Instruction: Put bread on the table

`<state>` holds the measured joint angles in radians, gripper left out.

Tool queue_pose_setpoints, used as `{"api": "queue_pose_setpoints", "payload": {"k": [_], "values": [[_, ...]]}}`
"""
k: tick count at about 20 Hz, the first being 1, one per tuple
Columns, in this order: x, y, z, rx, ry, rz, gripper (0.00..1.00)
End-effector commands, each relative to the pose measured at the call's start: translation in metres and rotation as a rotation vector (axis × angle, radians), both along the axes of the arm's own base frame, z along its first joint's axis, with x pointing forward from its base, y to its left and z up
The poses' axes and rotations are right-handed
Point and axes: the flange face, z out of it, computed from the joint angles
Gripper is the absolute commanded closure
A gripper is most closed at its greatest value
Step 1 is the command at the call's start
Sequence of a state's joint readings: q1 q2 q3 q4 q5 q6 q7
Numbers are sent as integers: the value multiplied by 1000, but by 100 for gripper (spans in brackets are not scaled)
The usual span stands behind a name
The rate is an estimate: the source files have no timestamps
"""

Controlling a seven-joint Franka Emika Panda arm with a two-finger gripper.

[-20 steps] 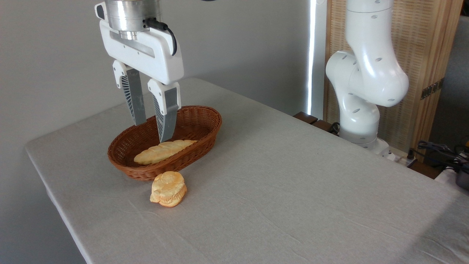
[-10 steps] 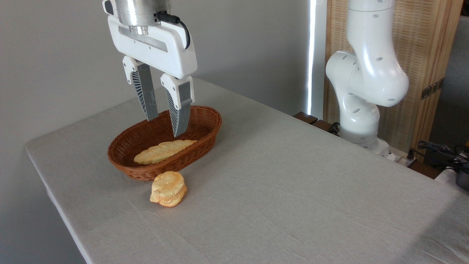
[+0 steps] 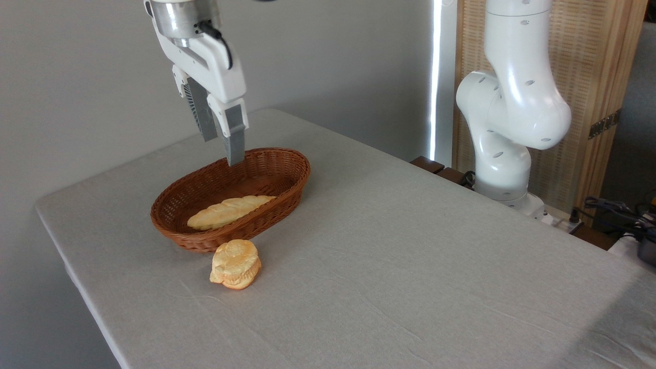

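The bread (image 3: 230, 211), a long pale braided loaf, lies lengthwise inside the oval brown wicker basket (image 3: 294, 180). The basket stands on the table (image 3: 410, 266), which is covered in light grey cloth. My gripper (image 3: 223, 152) hangs above the basket's far rim, well clear of the loaf. It is turned so that one finger stands partly behind the other. The fingers are apart and hold nothing, so it is open.
A short round golden bun (image 3: 236, 264) lies on the cloth just in front of the basket. The arm's white base (image 3: 512, 128) rises beyond the table's right edge. Cables and a wooden screen stand at the far right.
The gripper has moved sideways and rotated about its vertical axis, so one finger now stands partly behind the other. The bread and bun have not moved.
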<state>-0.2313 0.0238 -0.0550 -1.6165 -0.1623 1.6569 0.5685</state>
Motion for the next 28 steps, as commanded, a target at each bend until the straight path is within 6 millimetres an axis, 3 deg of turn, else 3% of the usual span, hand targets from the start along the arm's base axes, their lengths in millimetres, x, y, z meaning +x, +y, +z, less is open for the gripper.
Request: {"api": "queue_pose_setpoints", "payload": {"k": [1,4,6,8,14,20,22,28], "values": [[-21,-39,-29,-14,-20,-49,0],[-25,-55,-52,-2,-9,-77,0],[-28,-63,-77,3,1,-86,0],[-27,-63,-100,16,3,-85,0],[-15,-58,-137,71,17,-95,0],[-2,-64,-169,87,11,-96,0],[-2,-75,-178,85,8,-102,0],[-10,-95,-181,85,11,-136,0]]}}
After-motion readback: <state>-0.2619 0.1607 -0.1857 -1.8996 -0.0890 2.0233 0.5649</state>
